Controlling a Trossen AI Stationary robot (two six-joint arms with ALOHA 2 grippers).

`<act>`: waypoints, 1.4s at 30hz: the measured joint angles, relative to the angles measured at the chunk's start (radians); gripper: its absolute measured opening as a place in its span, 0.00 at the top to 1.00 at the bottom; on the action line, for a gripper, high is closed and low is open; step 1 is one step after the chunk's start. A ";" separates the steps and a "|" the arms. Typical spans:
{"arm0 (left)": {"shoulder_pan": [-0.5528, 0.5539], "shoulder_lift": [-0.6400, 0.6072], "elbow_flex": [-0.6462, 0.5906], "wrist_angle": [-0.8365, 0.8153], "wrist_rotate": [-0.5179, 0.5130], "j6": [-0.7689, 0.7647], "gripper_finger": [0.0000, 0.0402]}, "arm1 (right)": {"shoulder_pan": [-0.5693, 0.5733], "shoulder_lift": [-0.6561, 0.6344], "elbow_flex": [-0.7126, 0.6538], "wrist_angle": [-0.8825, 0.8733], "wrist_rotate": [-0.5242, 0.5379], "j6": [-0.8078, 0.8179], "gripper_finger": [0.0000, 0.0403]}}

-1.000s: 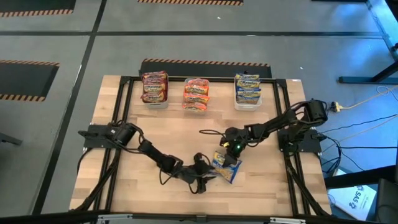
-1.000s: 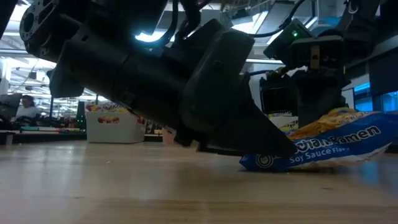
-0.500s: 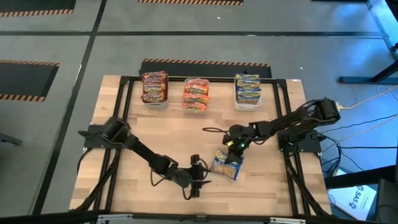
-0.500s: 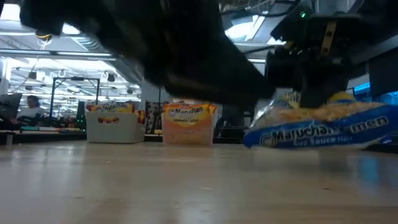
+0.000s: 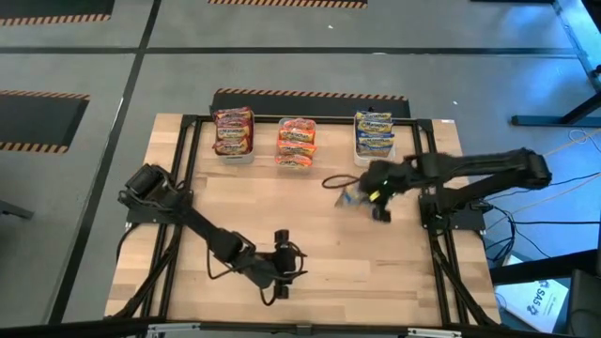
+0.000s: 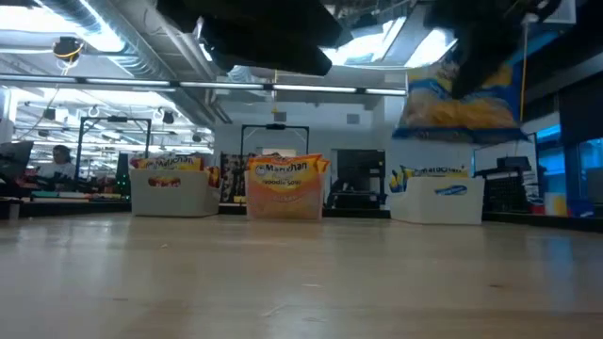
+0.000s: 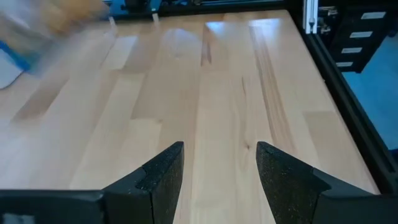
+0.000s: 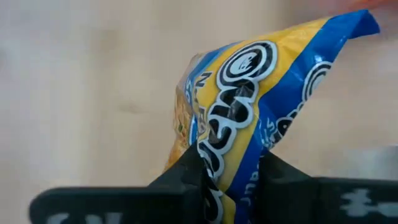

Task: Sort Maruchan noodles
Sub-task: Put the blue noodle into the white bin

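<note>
The blue-and-yellow Maruchan packet [image 8: 249,106] hangs in my right gripper [image 8: 227,177], fingers [image 8: 180,177] clamped across its printed body, and it seems to weigh almost nothing: the film crinkles and folds where I pinch it, and the rest droops free beyond my fingertips. I judge it soft on the outside, with a brittle noodle block inside, so squeezing the flat middle would likely crack it; the sealed edge seems the safest hold, though the glossy wrap looks slippery and could slide out on a quick swing. In the high view my right gripper [image 5: 376,199] sits right of centre, arm stretched in from the right edge, packet [image 5: 355,195] just beside it and lifted off the desk [image 5: 310,235]; in the low view the packet [image 6: 462,94] floats in the upper right, clearly above the white bin [image 6: 438,198]. That blue-packet bin [image 5: 374,134] lies near, at the upper right of the desk, with the pink-orange stack [image 5: 297,143] in the upper middle and the dark red stack [image 5: 234,131] at upper left. My left gripper [image 5: 280,272] waits low in the frame, near the desk's front edge, fingers [image 7: 158,177] spread apart over bare wood, holding nothing.
</note>
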 joint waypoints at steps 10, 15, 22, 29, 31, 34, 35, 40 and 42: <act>-0.004 0.000 0.000 -0.004 -0.009 -0.046 0.51 | -0.151 -0.033 0.239 -0.274 0.511 -0.432 0.89; -0.005 0.000 0.000 -0.004 -0.009 -0.052 0.51 | -0.293 -0.026 0.168 -0.278 0.471 -0.588 0.89; -0.005 0.000 0.001 -0.007 -0.009 -0.049 0.51 | -0.438 -0.027 0.022 -0.117 0.440 -0.778 0.89; -0.002 0.000 0.001 -0.008 -0.014 -0.045 0.51 | -0.509 -0.027 -0.085 0.085 0.404 -0.961 0.88; -0.002 0.000 0.001 -0.008 -0.024 -0.045 0.51 | -0.529 -0.027 -0.104 0.097 0.386 -0.980 0.88; -0.002 0.000 0.001 -0.009 -0.042 -0.044 0.51 | -0.561 -0.027 -0.132 0.135 0.364 -0.990 0.88; -0.002 0.000 0.001 -0.010 -0.045 -0.044 0.51 | -0.569 -0.027 -0.140 0.138 0.351 -0.991 0.88; 0.002 -0.001 0.001 -0.010 -0.045 -0.044 0.51 | -0.592 -0.027 -0.178 0.187 0.329 -0.989 0.88; 0.002 -0.001 0.001 -0.010 -0.046 -0.044 0.51 | -0.591 -0.027 -0.183 0.193 0.319 -0.986 0.88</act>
